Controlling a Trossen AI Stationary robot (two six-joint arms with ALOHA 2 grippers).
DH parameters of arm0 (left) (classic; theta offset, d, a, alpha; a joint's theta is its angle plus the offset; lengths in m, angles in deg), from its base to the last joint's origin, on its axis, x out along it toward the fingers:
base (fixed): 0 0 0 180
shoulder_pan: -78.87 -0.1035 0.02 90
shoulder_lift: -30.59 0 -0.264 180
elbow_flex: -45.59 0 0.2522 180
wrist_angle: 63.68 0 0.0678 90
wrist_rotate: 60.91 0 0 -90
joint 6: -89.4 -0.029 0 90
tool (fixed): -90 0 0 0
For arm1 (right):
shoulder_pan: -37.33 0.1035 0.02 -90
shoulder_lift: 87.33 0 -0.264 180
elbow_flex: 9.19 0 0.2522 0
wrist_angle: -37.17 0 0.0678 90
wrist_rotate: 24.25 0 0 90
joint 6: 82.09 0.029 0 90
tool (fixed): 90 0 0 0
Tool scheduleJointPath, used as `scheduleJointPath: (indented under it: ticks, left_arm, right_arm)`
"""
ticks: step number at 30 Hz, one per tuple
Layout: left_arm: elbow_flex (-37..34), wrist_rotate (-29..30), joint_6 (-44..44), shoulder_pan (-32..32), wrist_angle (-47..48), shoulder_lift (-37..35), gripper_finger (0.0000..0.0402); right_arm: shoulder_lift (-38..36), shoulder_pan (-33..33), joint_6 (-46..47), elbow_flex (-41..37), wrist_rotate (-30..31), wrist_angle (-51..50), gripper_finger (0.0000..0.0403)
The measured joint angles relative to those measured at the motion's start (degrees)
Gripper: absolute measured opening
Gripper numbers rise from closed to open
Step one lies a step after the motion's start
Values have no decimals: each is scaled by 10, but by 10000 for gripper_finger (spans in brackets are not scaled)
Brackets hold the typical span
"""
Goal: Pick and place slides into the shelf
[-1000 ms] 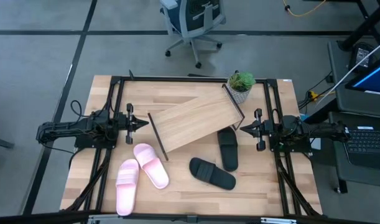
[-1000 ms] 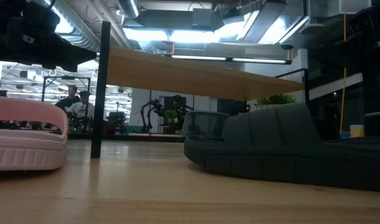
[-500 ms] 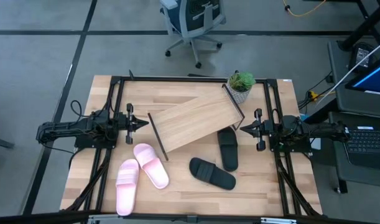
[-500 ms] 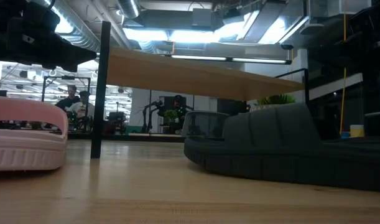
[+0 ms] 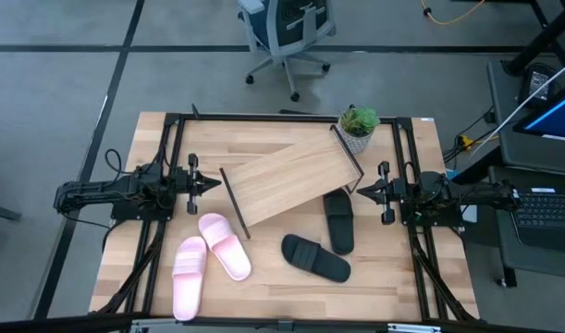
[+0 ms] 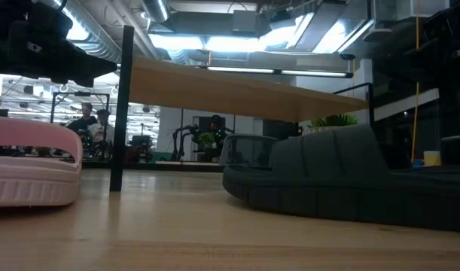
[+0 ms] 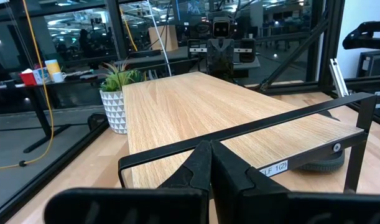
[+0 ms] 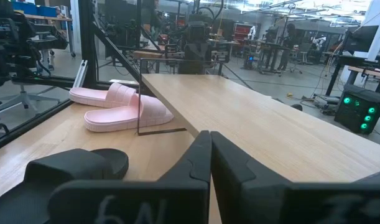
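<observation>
End effectors [image 5: 211, 184] [image 5: 361, 192] closed, level, facing inward

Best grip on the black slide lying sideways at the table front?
Take the black slide by its wide strap, coming straight down with the right pincer, jaws across the strap. It lies flat, sole down, apart from the other black slide, so the raised strap is probably the easiest edge.

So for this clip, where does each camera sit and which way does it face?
High: overhead, straight down on the shelf, left gripper and right gripper.
Low: tabletop level, under the shelf; pink slide, black slide.
Left wrist: past shut fingers, across the shelf to the plant.
Right wrist: past shut fingers, toward the pink slides.
All share the shelf.
</observation>
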Motion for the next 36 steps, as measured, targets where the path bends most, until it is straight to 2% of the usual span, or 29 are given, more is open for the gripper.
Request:
scheduleJointPath:
  ticks: [15, 20, 23, 30, 36]
  left_arm:
    - [0, 0, -6, 0, 0, 0, 0]
    - [0, 0, -124, 0, 0, 0, 0]
    - [0, 0, -152, 0, 0, 0, 0]
    - [0, 0, -149, 0, 0, 0, 0]
    - [0, -9, -56, 0, -1, 0, 0]
  right_arm:
    - [0, 0, 0, 0, 0, 1, 10]
    - [0, 0, 0, 0, 0, 1, 10]
    - [0, 0, 0, 0, 0, 1, 10]
    - [0, 0, -9, 0, 0, 12, 10]
    - [0, 0, -3, 0, 0, 22, 10]
